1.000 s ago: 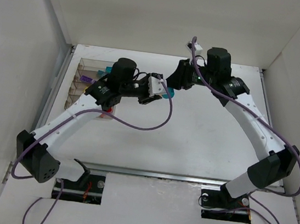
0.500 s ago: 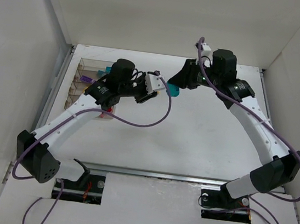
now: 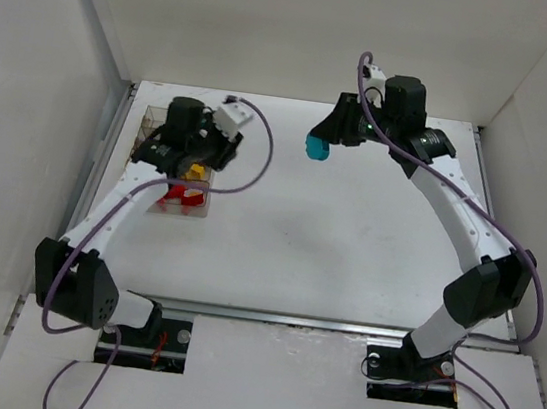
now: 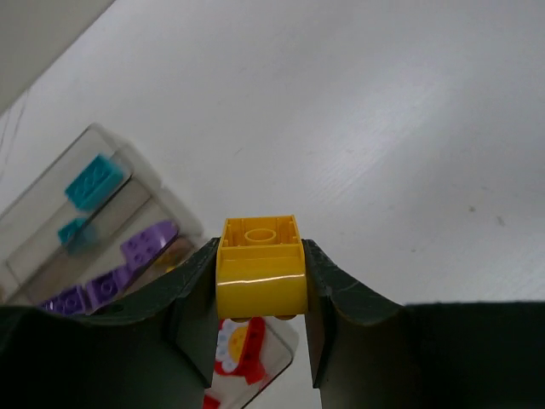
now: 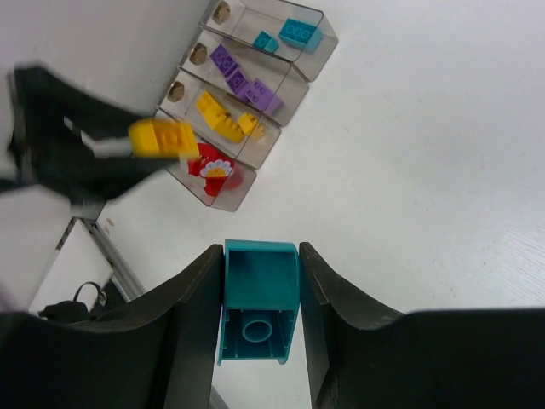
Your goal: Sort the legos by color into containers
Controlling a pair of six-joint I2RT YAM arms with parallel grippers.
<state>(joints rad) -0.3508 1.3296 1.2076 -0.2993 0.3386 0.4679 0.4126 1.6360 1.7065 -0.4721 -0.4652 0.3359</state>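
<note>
My left gripper is shut on a yellow lego with a rounded side, just off the right side of the containers. The right wrist view shows this yellow lego in front of the yellow and red compartments. The clear organizer has four rows, holding teal legos, purple legos, yellow legos and red pieces. My right gripper is shut on a teal lego. That teal lego hangs over the table's back middle, well right of the organizer.
White walls enclose the table on the left, back and right. A metal rail runs along the near edge by the arm bases. Purple cables loop from both arms. The left arm covers much of the organizer in the top view.
My left arm has swung left from the middle of the table to just right of the organizer. My right gripper has drawn back a little toward the rear with the teal lego.
</note>
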